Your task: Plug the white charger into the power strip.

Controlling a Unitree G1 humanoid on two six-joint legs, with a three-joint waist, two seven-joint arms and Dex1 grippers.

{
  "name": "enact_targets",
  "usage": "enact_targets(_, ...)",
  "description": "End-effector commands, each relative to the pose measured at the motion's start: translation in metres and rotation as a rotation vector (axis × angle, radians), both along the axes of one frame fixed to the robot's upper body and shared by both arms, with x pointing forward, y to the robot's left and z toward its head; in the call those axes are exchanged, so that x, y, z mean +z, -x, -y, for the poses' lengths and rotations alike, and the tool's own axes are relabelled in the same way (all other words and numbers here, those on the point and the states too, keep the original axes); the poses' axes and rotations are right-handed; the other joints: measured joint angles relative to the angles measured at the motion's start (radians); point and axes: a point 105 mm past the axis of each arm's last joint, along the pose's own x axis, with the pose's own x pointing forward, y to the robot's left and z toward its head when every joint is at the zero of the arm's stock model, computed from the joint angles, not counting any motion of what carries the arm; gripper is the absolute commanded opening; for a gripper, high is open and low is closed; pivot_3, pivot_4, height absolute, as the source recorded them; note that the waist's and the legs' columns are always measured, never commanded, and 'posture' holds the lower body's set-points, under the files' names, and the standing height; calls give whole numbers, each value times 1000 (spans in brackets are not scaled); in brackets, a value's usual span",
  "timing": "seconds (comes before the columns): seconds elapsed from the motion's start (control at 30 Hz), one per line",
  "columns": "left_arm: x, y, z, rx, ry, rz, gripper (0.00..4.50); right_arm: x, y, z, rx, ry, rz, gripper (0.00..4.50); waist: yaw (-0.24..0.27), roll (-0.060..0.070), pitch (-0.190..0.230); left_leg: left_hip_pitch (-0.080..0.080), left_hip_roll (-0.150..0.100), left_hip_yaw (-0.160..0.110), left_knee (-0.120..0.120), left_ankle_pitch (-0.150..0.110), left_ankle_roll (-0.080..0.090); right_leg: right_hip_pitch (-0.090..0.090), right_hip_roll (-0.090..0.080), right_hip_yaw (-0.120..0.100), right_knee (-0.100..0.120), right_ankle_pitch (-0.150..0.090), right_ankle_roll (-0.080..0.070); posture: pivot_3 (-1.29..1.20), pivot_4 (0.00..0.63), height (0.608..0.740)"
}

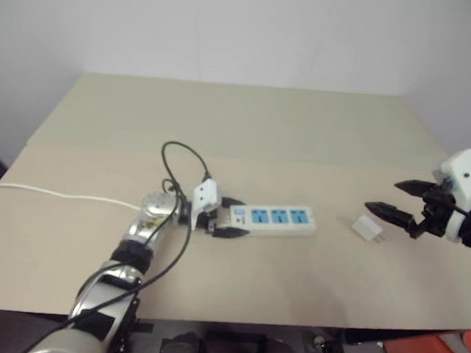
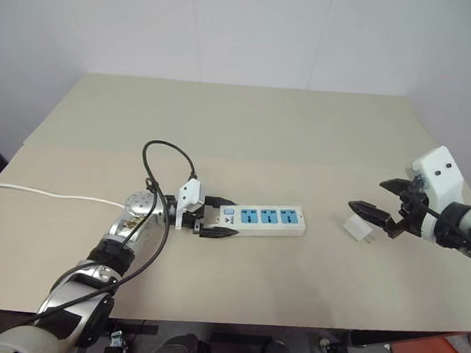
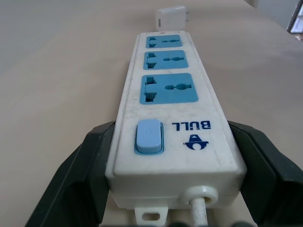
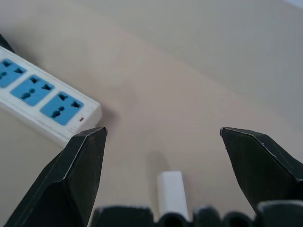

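Observation:
The power strip (image 1: pixel 277 218) lies flat mid-table, its three blue socket faces up. My left gripper (image 1: pixel 224 218) is shut on its switch end, a black finger (image 3: pixel 75 175) pressed against each long side. The white charger (image 1: pixel 367 228) lies on the table to the right of the strip, a short gap from its far end. My right gripper (image 1: pixel 382 196) hovers open just right of and above the charger, fingers spread wide and pointing left toward it. In the right wrist view the charger (image 4: pixel 171 194) sits low between the open fingers, with the strip's end (image 4: pixel 57 109) beyond.
The strip's thin white cord (image 1: pixel 56 195) trails left across the beige table (image 1: pixel 247 129) to its left edge. A black cable (image 1: pixel 176 152) loops up from my left wrist. The table's front edge (image 1: pixel 290 322) runs well below the strip.

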Motion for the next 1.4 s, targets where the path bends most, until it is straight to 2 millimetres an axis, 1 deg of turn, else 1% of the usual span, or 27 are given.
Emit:
enact_targets(0.03, 12, 0, 11, -50, 1, 81, 3268, 15, -10, 12, -93, 32, -23, 4500, -1, 0, 0, 0, 0, 0, 0, 0, 0, 0, 0, 0, 0, 0, 0, 0, 150, 740)
enact_targets(0.1, 10, 1, 13, -71, -14, 85, 3268, 23, -17, 13, -120, 25, -54, 4500, -2, 0, 0, 0, 0, 0, 0, 0, 0, -1, 0, 0, 0, 0, 0, 0, 150, 740)
enact_targets(0.2, 1, 2, 13, -91, -60, 92, 3268, 34, -26, 15, -156, 40, -115, 4500, -3, 0, 0, -2, 0, -1, 0, 0, 0, -2, -1, -1, 0, 0, 0, 0, 150, 740)
enact_targets(0.4, -8, 3, 17, -92, -75, 77, 3268, 40, -38, 17, -167, 82, -228, 4500, -1, 0, 0, -5, 0, -1, 1, -1, 2, -3, -1, -2, -3, 0, 0, 0, 150, 740)
enact_targets(0.63, -7, 1, 20, -61, -16, -16, 3268, 30, -48, 21, -99, 180, -282, 4500, 0, 0, 0, -6, -1, 0, 3, -2, 4, -2, -3, -2, -4, 2, 3, 0, 150, 740)
enact_targets(0.7, -8, 2, 18, -60, -24, -25, 3268, 28, -50, 17, -64, 196, -295, 4500, -2, 0, 0, -6, -1, 0, 3, -2, 4, -2, -3, -2, -4, 2, 3, 0, 150, 740)
enact_targets(0.9, -9, 2, 15, -66, -40, -32, 3268, 21, -52, 9, -7, 210, -322, 4500, -3, 0, 0, -5, -1, 0, 4, -2, 3, -2, -3, -2, -2, 2, 3, 0, 150, 740)
enact_targets(1.03, -9, 2, 16, -75, -44, -36, 3268, 6, -52, 10, 25, 249, -380, 4500, -3, 1, 0, -5, -1, 0, 4, -2, 3, -2, -3, -2, -2, 2, 3, 0, 150, 740)
enact_targets(1.2, -8, 3, 18, -90, -50, -37, 3268, 0, -58, 9, 43, 276, -426, 4500, -5, 1, 0, -5, -1, 0, 4, -2, 3, -2, -3, -2, -2, 2, 3, 0, 150, 740)
enact_targets(1.3, -8, 3, 18, -91, -51, -37, 3268, -5, -61, 6, 68, 305, -468, 4500, -5, 1, 0, -5, -1, 0, 4, -2, 3, -2, -3, -2, -2, 2, 3, 0, 150, 740)
enact_targets(1.4, -9, 4, 18, -95, -53, -38, 3268, -7, -65, 1, 82, 296, -513, 4500, -5, 1, 0, -5, -1, 0, 4, -2, 3, -2, -3, -2, -2, 2, 3, 0, 150, 740)
